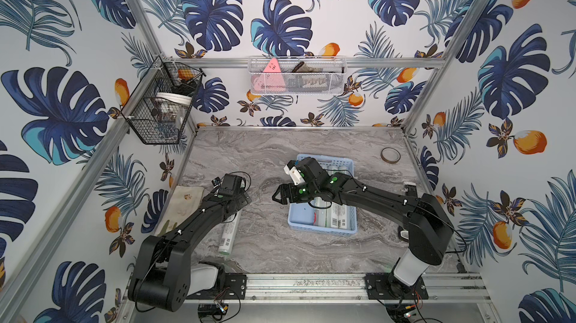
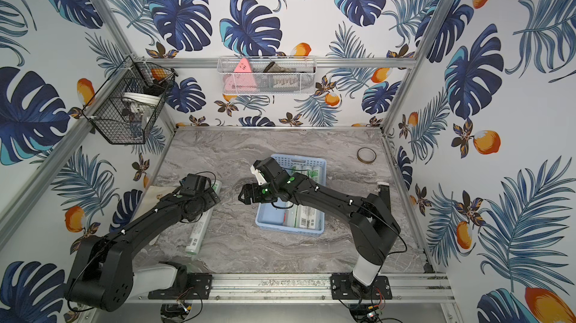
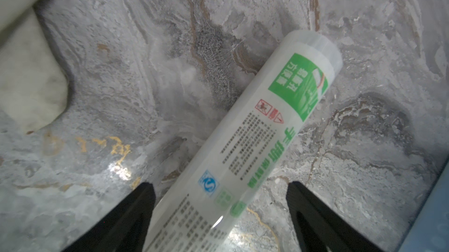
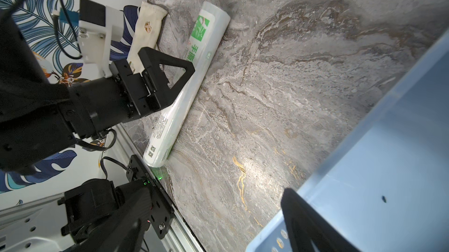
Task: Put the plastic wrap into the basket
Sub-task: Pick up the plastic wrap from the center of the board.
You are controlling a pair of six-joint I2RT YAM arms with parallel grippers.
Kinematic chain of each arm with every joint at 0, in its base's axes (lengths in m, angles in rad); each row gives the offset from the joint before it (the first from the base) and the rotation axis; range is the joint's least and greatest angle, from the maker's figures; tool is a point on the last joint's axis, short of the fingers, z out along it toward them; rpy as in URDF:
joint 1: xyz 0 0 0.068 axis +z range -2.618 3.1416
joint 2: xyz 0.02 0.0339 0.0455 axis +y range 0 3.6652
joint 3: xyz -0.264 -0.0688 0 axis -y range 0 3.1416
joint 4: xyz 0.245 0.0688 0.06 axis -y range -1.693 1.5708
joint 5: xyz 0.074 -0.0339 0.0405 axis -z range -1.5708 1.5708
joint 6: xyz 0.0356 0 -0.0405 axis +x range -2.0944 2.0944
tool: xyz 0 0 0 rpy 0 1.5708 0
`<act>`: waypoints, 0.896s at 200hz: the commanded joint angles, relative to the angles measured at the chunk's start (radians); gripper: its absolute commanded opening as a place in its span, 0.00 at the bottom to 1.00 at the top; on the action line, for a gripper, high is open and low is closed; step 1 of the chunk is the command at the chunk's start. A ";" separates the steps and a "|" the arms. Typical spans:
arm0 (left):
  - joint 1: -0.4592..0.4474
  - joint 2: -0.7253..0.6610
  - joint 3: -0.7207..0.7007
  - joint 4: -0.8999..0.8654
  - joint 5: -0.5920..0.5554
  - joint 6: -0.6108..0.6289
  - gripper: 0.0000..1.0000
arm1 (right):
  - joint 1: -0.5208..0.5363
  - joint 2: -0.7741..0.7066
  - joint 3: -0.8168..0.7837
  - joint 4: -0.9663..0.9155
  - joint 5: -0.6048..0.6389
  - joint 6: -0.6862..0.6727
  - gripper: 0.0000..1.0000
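Observation:
One plastic wrap roll [image 1: 229, 234] [image 3: 255, 141], white with green print, lies on the marble table at the left. My left gripper [image 3: 220, 185] hangs over its middle, open, with a black finger on each side of the roll; a gap shows at one finger. The light-blue basket [image 1: 324, 229] [image 2: 290, 230] stands mid-table with more plastic wrap rolls [image 1: 335, 215] lying lengthwise inside, partly hidden by my right arm. My right gripper [image 1: 276, 196] hovers over the basket's left rim, open and empty; one of its fingers [image 4: 298, 214] shows above the blue wall [image 4: 364, 141].
A stained cloth [image 1: 187, 200] lies by the left wall beside the roll. A tape ring [image 1: 390, 155] sits at the back right. A black wire basket [image 1: 162, 103] and a white mesh basket [image 1: 296, 76] hang on the walls.

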State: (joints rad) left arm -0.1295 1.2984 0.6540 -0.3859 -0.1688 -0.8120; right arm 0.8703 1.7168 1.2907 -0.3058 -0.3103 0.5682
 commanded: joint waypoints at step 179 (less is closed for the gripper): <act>-0.078 0.129 -0.029 0.116 0.076 0.105 0.62 | 0.002 -0.012 -0.010 -0.041 0.049 -0.007 0.90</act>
State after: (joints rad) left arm -0.1837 1.4097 0.6193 -0.2470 -0.0856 -0.7326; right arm 0.8703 1.7149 1.2831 -0.3275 -0.2813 0.5678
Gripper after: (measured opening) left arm 0.627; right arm 0.900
